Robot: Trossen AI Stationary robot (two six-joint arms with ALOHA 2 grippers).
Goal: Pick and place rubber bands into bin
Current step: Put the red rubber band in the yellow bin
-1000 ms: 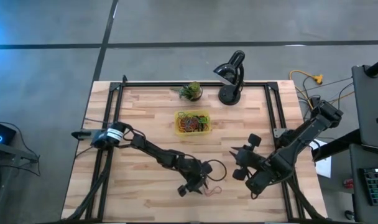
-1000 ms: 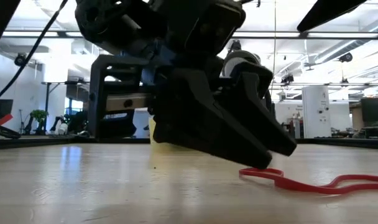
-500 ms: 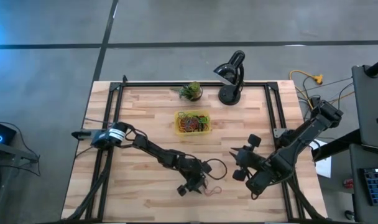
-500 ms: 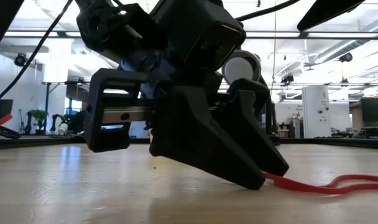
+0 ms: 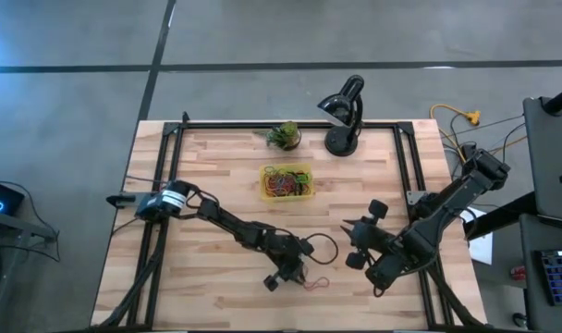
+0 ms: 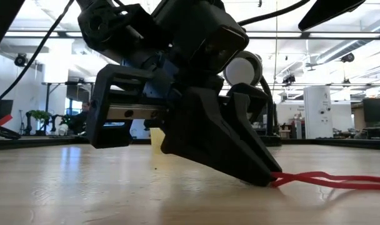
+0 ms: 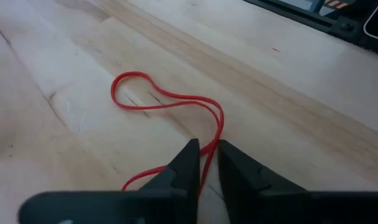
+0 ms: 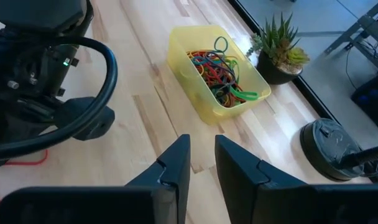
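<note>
Near the table's front edge, the left gripper [image 7: 203,163] is pinching a red rubber band [image 7: 167,102]; the right gripper [image 8: 198,163] is hovering empty, fingers narrowly parted; no writing is showing.

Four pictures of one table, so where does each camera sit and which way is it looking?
High view: above, straight down; both arms, bin.
Low view: tabletop height, looking level; left gripper nipping the red rubber band.
Left wrist view: on the left arm, past its fingers to the same band.
Right wrist view: on the right arm, past the right gripper to bin and plant.
Shared: the red band, bin.
</note>
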